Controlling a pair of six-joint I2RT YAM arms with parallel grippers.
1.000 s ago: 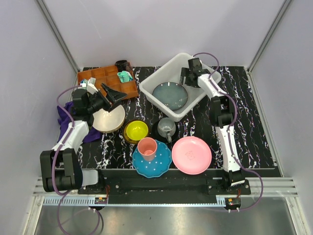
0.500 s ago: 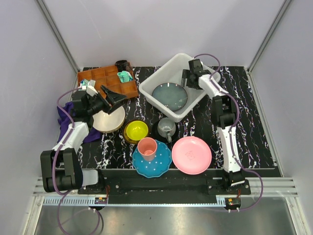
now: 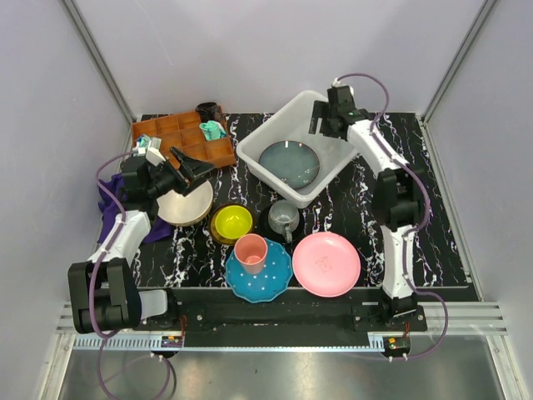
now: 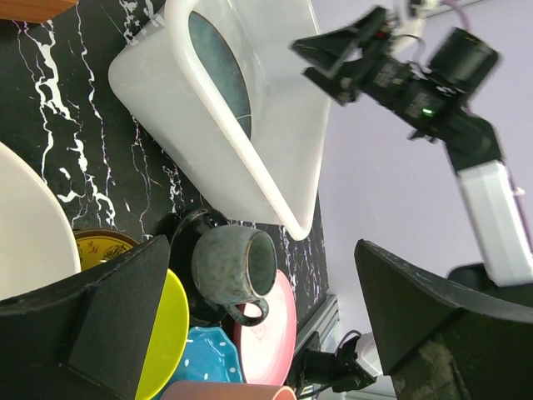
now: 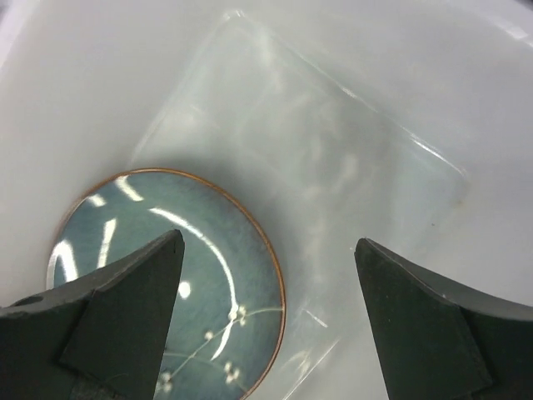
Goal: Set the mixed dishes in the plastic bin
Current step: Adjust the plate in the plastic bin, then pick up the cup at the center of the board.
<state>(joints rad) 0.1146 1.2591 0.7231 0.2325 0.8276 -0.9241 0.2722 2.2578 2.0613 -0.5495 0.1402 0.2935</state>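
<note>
Right gripper (image 3: 323, 127) hovers over far end of plastic bin (image 3: 270, 123), fingers spread, empty; grey-blue plate (image 3: 289, 162) lies flat, face-up on bin floor, round so no long axis, bin runs diagonally near-left to far-right. Left gripper (image 3: 196, 161) also spread and empty above cream bowl (image 3: 185, 204); likely best to pinch its rim squarely and clear the bin wall
</note>
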